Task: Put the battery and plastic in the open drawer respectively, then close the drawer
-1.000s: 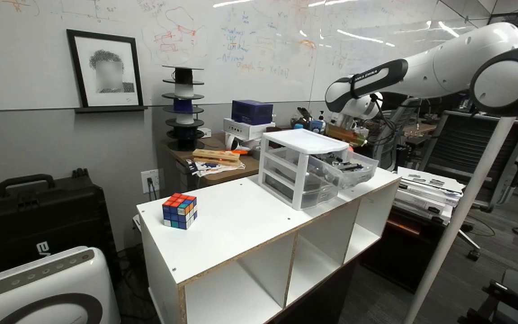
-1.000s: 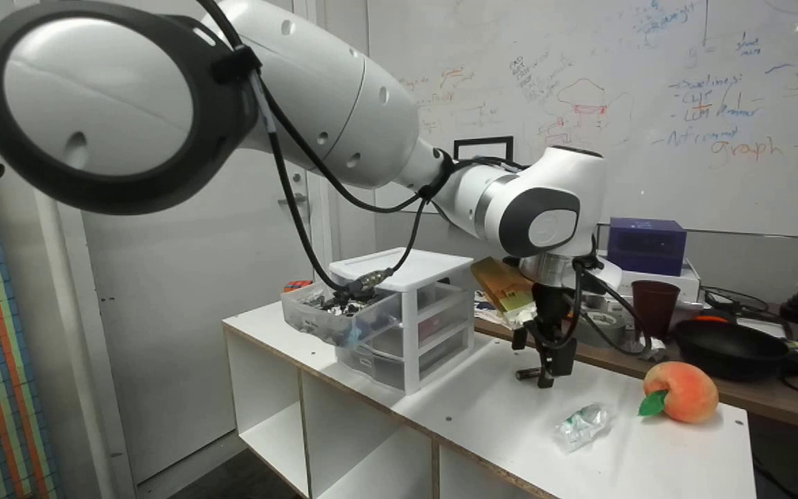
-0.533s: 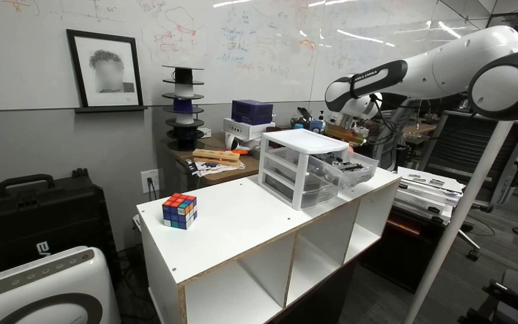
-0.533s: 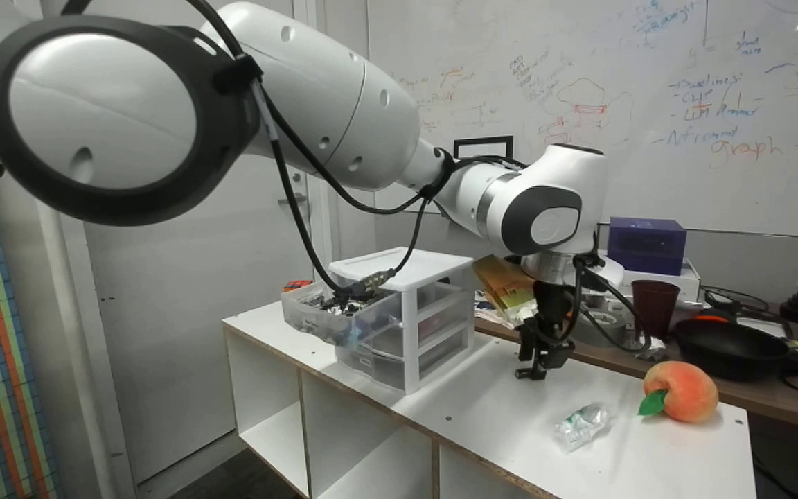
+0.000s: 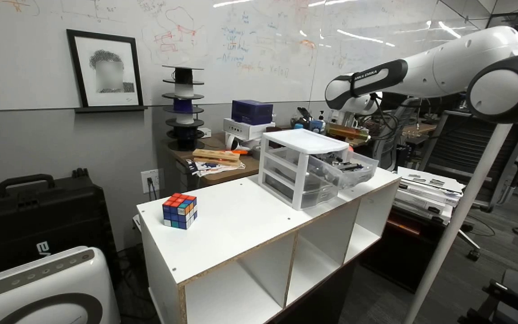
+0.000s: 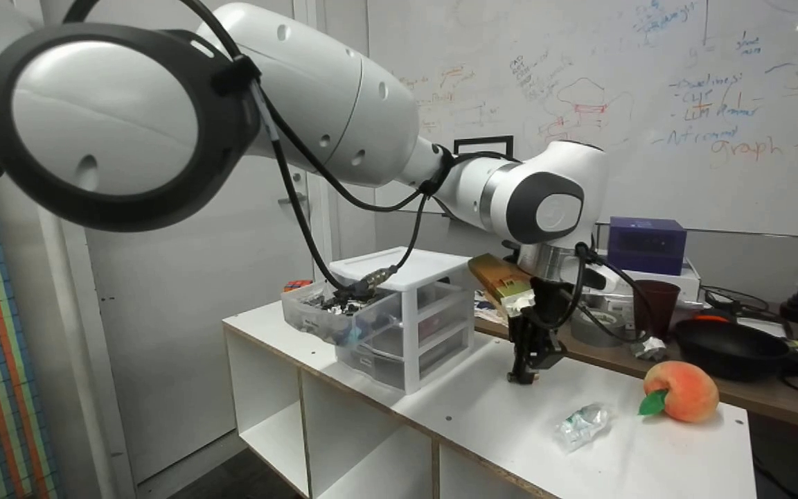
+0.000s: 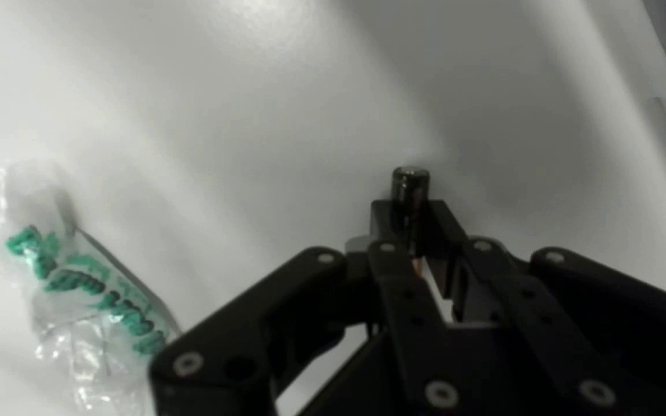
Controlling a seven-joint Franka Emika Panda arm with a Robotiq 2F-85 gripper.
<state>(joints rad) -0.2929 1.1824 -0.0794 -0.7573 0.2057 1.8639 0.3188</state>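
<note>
In the wrist view my gripper (image 7: 411, 225) is shut on the dark, cylindrical battery (image 7: 410, 180), whose rounded end pokes out past the fingertips. Just a copper-coloured bit of it shows beside the gripper (image 6: 522, 378) in an exterior view, low over the white shelf top; whether it touches the surface I cannot tell. The plastic (image 6: 582, 425), a crumpled clear wrapper with green print, lies apart from the gripper, towards the shelf's front. The drawer (image 6: 316, 326), frosted and translucent, is pulled out of its unit in both exterior views and contains several small dark items.
The white-topped drawer unit (image 6: 433, 267) stands on the shelf (image 6: 482, 443) beside the gripper. A peach (image 6: 683, 391) sits near one shelf end, a puzzle cube (image 5: 180, 211) near the opposite end. The arm's cable (image 6: 295, 201) hangs over the open drawer.
The fingers have come together around the battery, which lay between them on the shelf. The gripper has turned and shifted a little towards the drawer unit. Plastic and drawer have stayed put.
</note>
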